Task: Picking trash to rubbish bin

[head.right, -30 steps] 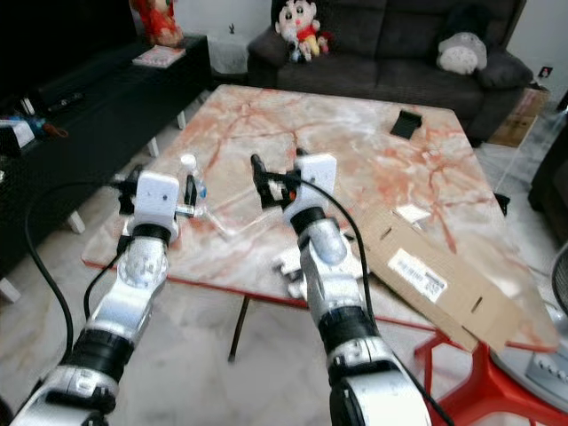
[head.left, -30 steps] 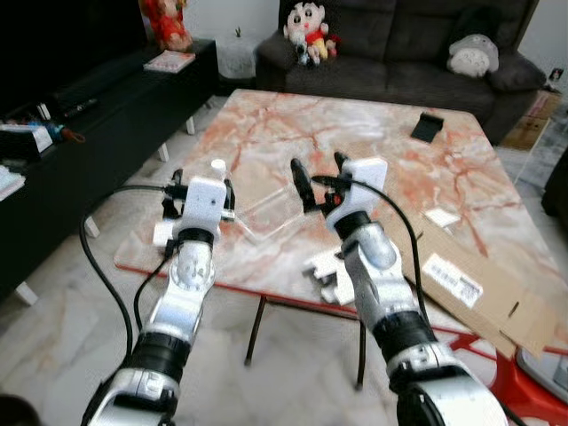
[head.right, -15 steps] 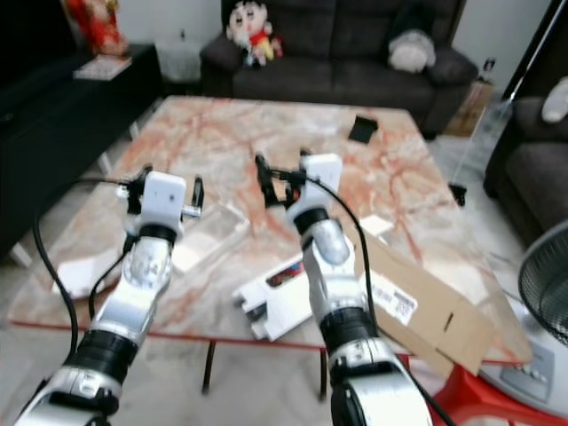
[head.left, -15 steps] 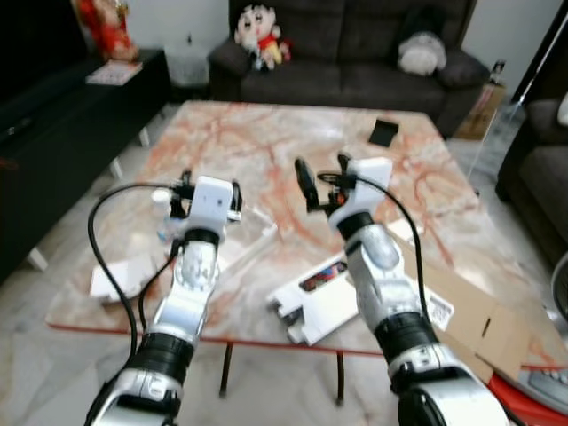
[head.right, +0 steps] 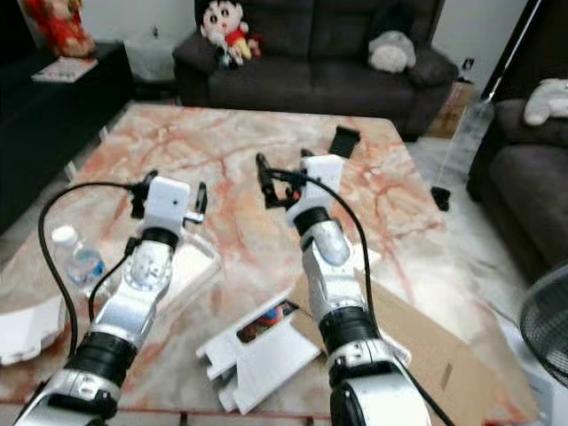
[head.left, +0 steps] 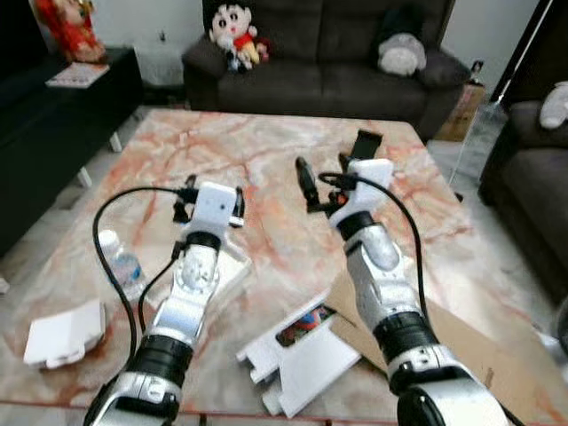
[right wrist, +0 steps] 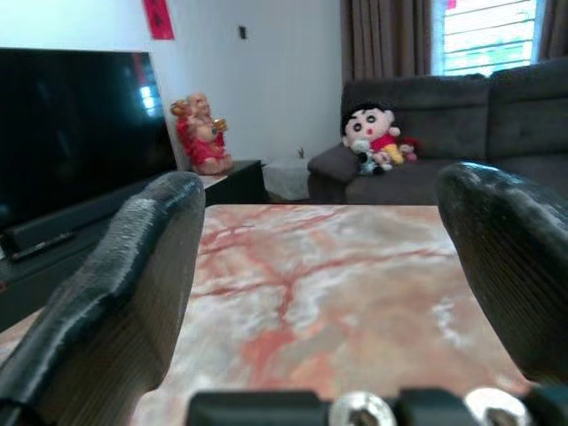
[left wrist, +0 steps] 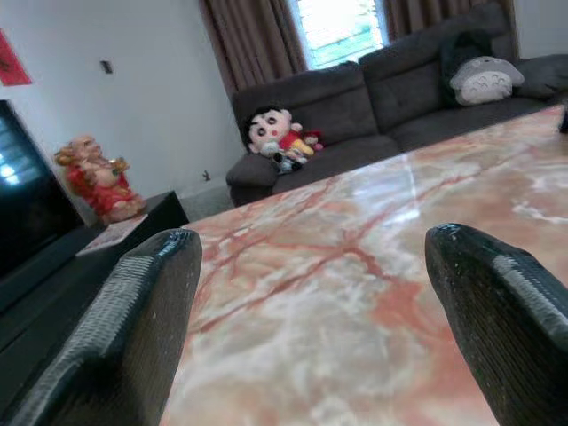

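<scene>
Left eye view: both arms reach over the pink-veined marble table [head.left: 266,151]. The left gripper [head.left: 209,197] and right gripper [head.left: 321,185] hover above it, each with its 2 black fingers spread apart and empty. A clear plastic bottle [head.left: 121,263] lies left of the left fingers. A flattened white carton [head.left: 297,355] and brown cardboard sheet [head.left: 461,355] lie below the right fingers, near the table's front edge.

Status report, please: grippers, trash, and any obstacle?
Left gripper and right gripper open, empty, raised over marble table. Trash untouched: plastic bottle, white box, cardboard sheet. No obstacle seen.
</scene>
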{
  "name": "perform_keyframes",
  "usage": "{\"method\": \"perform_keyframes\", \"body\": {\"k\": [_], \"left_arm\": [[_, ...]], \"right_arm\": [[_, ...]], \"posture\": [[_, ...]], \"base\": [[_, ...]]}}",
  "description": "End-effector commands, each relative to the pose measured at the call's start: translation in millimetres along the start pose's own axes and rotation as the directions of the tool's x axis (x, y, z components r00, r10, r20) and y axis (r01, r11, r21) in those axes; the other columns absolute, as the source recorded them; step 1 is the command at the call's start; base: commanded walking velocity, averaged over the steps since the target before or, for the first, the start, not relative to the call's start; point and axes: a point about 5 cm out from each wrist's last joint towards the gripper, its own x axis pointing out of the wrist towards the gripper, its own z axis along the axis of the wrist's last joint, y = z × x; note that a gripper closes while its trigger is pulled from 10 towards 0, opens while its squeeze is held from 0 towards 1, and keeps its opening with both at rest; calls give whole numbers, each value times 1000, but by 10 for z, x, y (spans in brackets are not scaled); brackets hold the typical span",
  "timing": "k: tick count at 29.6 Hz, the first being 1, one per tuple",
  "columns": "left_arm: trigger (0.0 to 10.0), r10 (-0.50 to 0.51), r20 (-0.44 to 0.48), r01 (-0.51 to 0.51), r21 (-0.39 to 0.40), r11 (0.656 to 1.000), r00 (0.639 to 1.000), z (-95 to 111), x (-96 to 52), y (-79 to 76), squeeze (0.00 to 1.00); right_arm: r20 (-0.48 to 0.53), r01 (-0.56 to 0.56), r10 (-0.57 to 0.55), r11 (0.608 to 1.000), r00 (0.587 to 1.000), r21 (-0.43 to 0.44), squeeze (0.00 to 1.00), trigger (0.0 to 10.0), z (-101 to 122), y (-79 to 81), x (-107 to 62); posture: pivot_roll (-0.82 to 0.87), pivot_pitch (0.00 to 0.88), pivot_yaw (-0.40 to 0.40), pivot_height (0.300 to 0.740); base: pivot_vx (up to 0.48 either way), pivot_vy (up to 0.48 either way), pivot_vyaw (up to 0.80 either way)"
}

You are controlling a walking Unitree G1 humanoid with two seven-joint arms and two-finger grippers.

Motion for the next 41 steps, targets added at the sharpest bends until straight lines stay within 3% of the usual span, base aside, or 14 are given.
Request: {"method": "perform_keyframes", "body": {"k": [1, 15, 16, 20, 23, 28, 32, 41], "left_arm": [[10000, -41, -13, 41, 12, 999, 999, 5, -38, -89, 0], [10000, -32, -88, 34, 22, 999, 996, -133, -315, 30, 0], [10000, -55, -131, 60, 35, 998, 990, -155, -384, 41, 0], [10000, -86, -161, 95, 53, 994, 983, -182, -422, 22, 0], [10000, -131, -261, 156, 78, 985, 956, -315, -513, -12, 0], [10000, -139, -301, 171, 85, 982, 944, -369, -550, -15, 0], [10000, -103, -442, 165, 104, 981, 891, -588, -508, 30, 0], [10000, -39, -524, 137, 150, 979, 851, -624, -510, 136, 0]], "right_arm": [[1, 31, -31, 1000, 1000, -3, 0, 10000, 11, -93, -29], [-9, 33, -33, 999, 999, 3, 0, 10000, -10, -97, -46], [-12, 30, -30, 1000, 999, 5, 0, 10000, -14, -91, -47], [-14, 29, -29, 1000, 999, 5, 0, 10000, -17, -89, -48], [-17, 26, -26, 1000, 1000, 5, 0, 10000, -23, -86, -50], [-19, 25, -25, 1000, 1000, 6, 0, 10000, -25, -85, -51], [-28, 11, -10, 1000, 1000, 9, 0, 10000, -37, -64, -49], [-33, -1, 1, 1000, 999, 12, 0, 10000, -43, -53, -56]], "posture": [[19, 0, -52, 740], [26, 0, -50, 740], [28, 0, -50, 740], [30, 0, -51, 740], [29, 0, -52, 740], [29, 0, -52, 740], [25, 8, -59, 740], [23, 13, -63, 740]], "base": [[0, 0, 0], [0, 0, 0], [0, 0, 0], [0, 0, 0], [0, 0, 0], [0, 0, 0], [0, 0, 0], [0, 0, 0]]}}
